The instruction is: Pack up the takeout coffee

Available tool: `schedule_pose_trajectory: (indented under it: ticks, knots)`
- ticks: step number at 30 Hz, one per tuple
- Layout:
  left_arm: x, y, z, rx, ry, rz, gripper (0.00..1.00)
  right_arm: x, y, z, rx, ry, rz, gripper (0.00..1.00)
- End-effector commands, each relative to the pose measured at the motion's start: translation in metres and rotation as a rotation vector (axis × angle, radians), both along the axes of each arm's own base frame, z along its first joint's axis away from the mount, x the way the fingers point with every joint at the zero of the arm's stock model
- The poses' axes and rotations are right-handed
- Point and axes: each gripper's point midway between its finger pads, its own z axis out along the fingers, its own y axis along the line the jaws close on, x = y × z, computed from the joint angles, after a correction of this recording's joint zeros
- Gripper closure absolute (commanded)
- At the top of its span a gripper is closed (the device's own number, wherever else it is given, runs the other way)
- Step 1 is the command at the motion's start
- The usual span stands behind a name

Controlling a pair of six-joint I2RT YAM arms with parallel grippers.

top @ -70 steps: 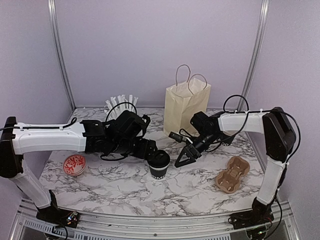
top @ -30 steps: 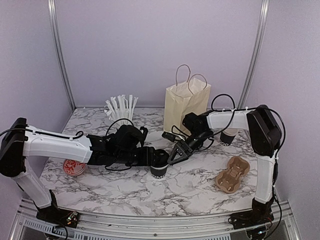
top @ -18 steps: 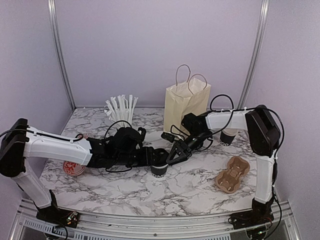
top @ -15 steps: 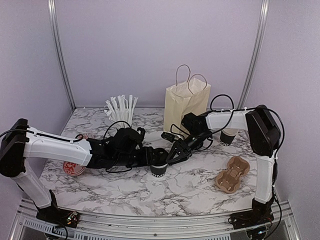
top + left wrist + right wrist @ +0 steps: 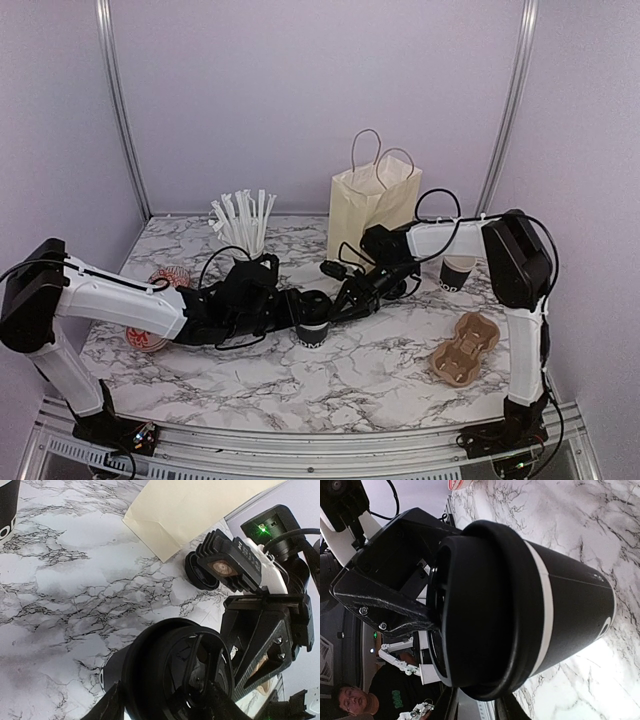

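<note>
Left gripper (image 5: pixel 165 702) is pinching the takeout coffee (image 5: pixel 314 333) round its lid, mid table (image 5: pixel 380 370), prob to steady it for a handoff. Right gripper (image 5: pixel 343 298) crowds the lid too, can't tell if it's gripping tbh. Paper bag (image 5: pixel 365 215) stands just behind.

Takeout coffee (image 5: pixel 570 605) filling frame, black lid (image 5: pixel 480 605), white band (image 5: pixel 546 610) under rim, left arm's black fingers (image 5: pixel 390 580) just behind lid, marbled bench (image 5: pixel 560 510).
</note>
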Motion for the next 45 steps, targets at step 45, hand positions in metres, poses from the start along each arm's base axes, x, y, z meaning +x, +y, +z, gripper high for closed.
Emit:
schedule_pose_trajectory:
  ticks: [45]
  knots:
    - [-0.071,0.065,-0.084,0.314,0.223,-0.04,0.49,0.112,0.032,-0.028,-0.213,-0.614,-0.113,0.6]
